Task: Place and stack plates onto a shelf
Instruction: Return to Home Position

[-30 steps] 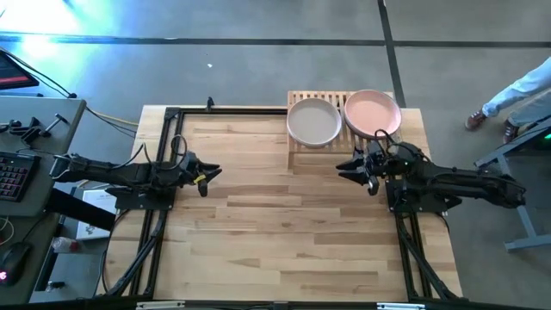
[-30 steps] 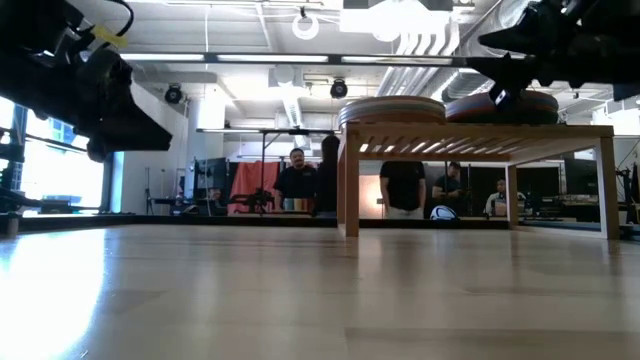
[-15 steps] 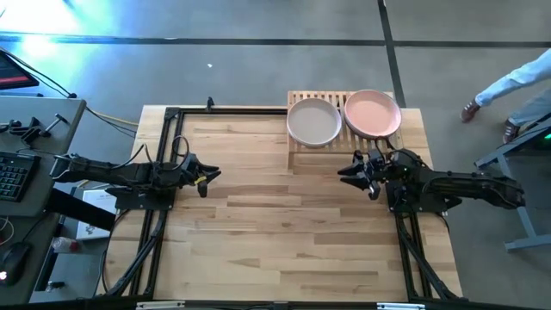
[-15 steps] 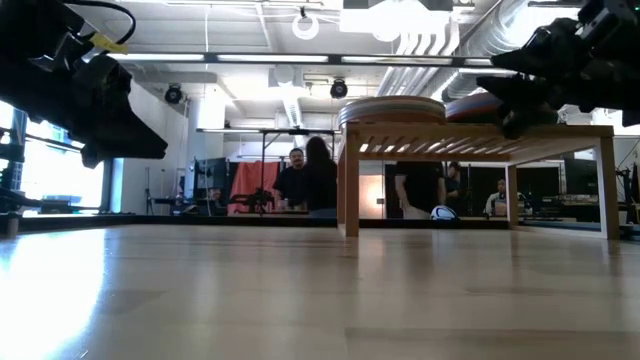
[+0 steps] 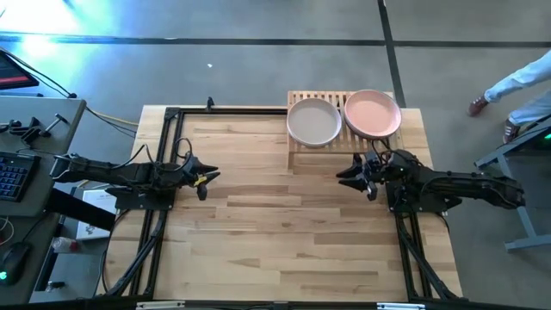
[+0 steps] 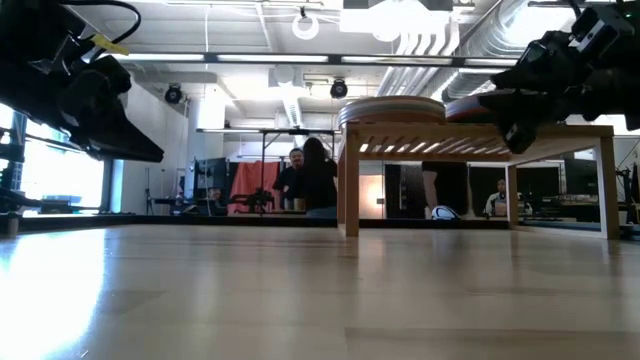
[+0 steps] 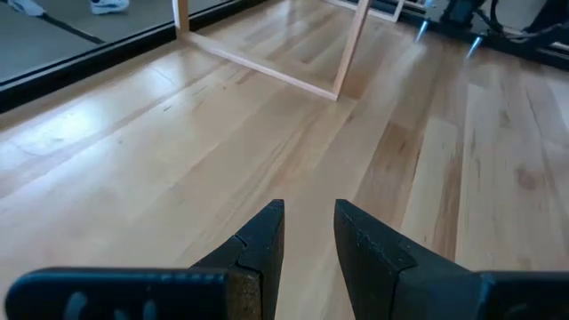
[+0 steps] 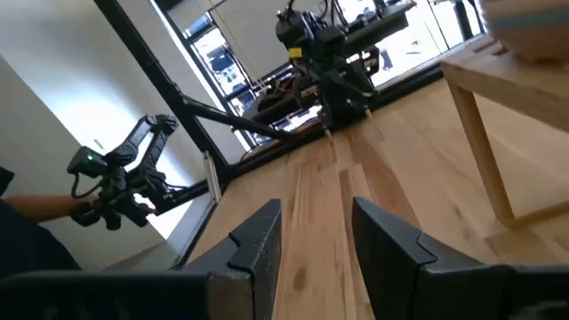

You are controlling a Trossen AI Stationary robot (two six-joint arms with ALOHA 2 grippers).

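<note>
Both stacks sit on the low shelf of light wooden slats (image 5: 300, 96) at the upper right of the high view, side by side so that they fill its width. A round matte beige-grey plate (image 5: 314, 121) tops the one nearer the frame's centre and a round matte pink plate (image 5: 372, 114) tops the one nearer the right edge. From the low view I see banded plate edges under each top, though I cannot count them. No plate lies on the light butcher-block tabletop (image 5: 284, 232) in the high view, so I judge the stacking finished and only parking the arms is left.

My right gripper (image 5: 351, 176) hangs just in front of the shelf, right of centre in the high view, raised off the wood. In its wrist view the two dark fingers (image 8: 258, 240) stand apart with nothing between them, which suits a hand done with its load. I would keep it at that height on the way back, so it cannot clip the shelf's front edge or nudge the pink stack.

My left gripper (image 5: 205, 178) waits at the left of centre, well apart from the shelf, with a narrow gap between its fingers and nothing held.
</note>
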